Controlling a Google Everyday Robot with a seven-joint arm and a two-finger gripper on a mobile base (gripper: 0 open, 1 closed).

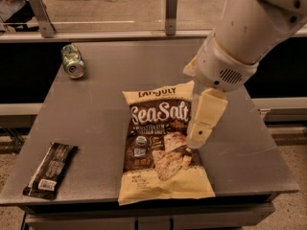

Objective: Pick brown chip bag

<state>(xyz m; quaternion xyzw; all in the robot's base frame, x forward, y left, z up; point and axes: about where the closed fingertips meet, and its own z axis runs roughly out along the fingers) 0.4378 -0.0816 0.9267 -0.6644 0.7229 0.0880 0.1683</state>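
The brown chip bag point(156, 138) lies flat on the grey table point(105, 114), near the front edge at the middle. It has a dark brown middle, cream top and bottom, and white "Sea Salt" lettering. My gripper point(194, 142) hangs from the white arm that comes in from the upper right. Its tip points down over the bag's right edge; whether it is touching the bag or is still above it, I cannot tell.
A green drink can point(73, 61) lies on its side at the table's back left. A small dark snack-bar wrapper point(50, 169) lies at the front left corner. A glass barrier with metal posts point(171, 11) runs behind the table.
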